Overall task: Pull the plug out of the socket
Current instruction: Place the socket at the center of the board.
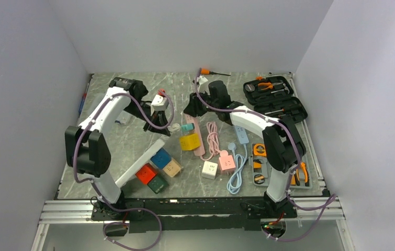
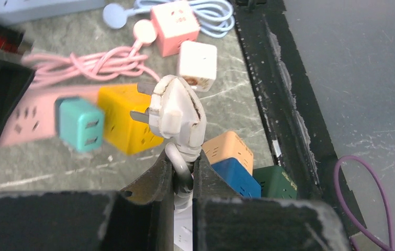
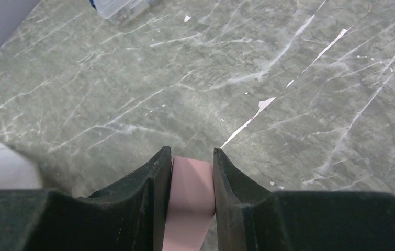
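My left gripper [image 1: 159, 119] is shut on the cable neck of a white plug [image 2: 177, 115]. The plug's metal prongs are bare and clear of any socket, held in the air just left of the pink power strip [image 1: 199, 137]. The plug shows in the top view [image 1: 174, 126] too. In the left wrist view the strip [image 2: 27, 117] carries a teal adapter [image 2: 80, 124] and a yellow cube socket [image 2: 127, 120]. My right gripper [image 1: 195, 107] is shut on the far end of the pink strip [image 3: 190, 193], holding it up off the table.
Tan [image 1: 172, 168], blue [image 1: 160, 158], red [image 1: 146, 173] and green [image 1: 157, 183] cube sockets lie at the front beside a white board [image 1: 138, 163]. A white cube [image 1: 210, 169], a pink cube [image 1: 226, 161], a blue strip [image 1: 241, 134] and an open tool case [image 1: 274, 97] lie to the right.
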